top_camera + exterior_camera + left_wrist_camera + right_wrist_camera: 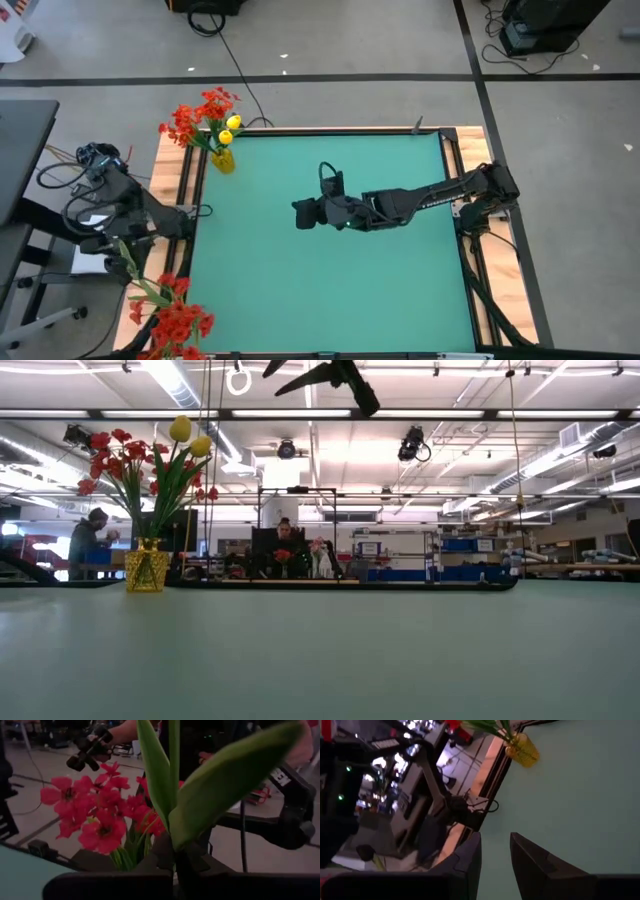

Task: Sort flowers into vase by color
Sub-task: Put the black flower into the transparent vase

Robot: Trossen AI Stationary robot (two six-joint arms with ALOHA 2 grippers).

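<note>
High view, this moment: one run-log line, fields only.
vase: far-left table corner, red and yellow flowers in it | left end effector: off table's left edge, shut on leafy green stem | right end effector: open, empty, over table centre

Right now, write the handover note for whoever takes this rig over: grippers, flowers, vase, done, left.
Left gripper: shut on a broad-leaved green stem, held off the table's near-left corner.
Right gripper: open, empty, hovering over the middle of the green table.
Yellow vase: far-left corner, upright, already holding red sprays and two yellow tulips.
Left: carry the held stem to the vase and insert it. No other loose flowers visible on the table.
</note>
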